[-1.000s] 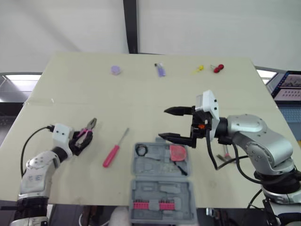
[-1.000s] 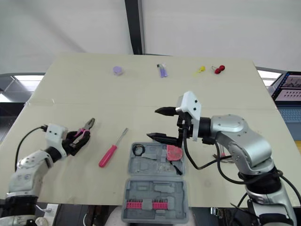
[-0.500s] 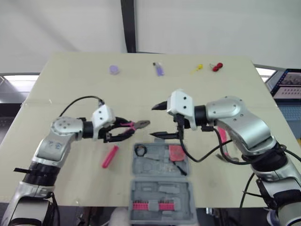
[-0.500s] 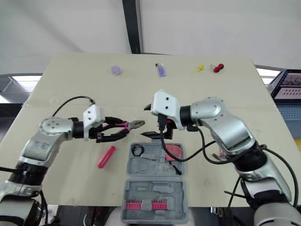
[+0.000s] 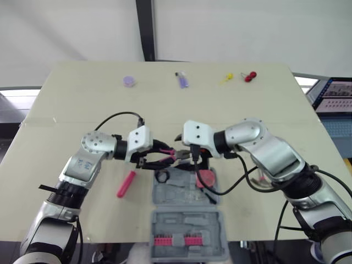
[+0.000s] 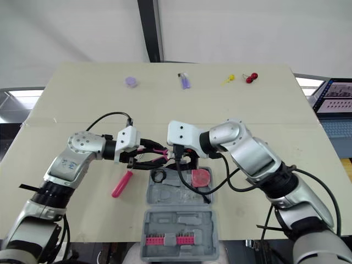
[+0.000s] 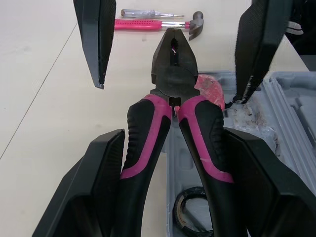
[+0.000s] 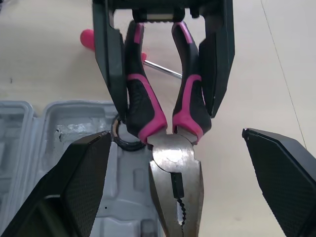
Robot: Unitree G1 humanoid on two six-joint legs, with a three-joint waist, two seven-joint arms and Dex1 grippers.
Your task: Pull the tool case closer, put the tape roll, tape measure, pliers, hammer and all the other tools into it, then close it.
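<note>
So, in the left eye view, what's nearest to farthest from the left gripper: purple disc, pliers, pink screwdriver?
1. Pliers, held in the left gripper.
2. Pink screwdriver, lying to its left.
3. Purple disc, near the table's far edge.

Bright, even light falls on the pale tabletop [image 5: 264,110], leaving faint, soft-edged shadows beside the tool case [image 5: 190,221] and the hammer [image 7: 148,24]. A white strip [image 5: 19,92] glares at the left margin of the head views; a screen [image 5: 336,94] glows at the right. The pliers [image 7: 173,69] show a dull sheen on their steel head, while the black fingers [image 7: 94,197] of the left tool [image 7: 174,133] look dark and matte.
</note>
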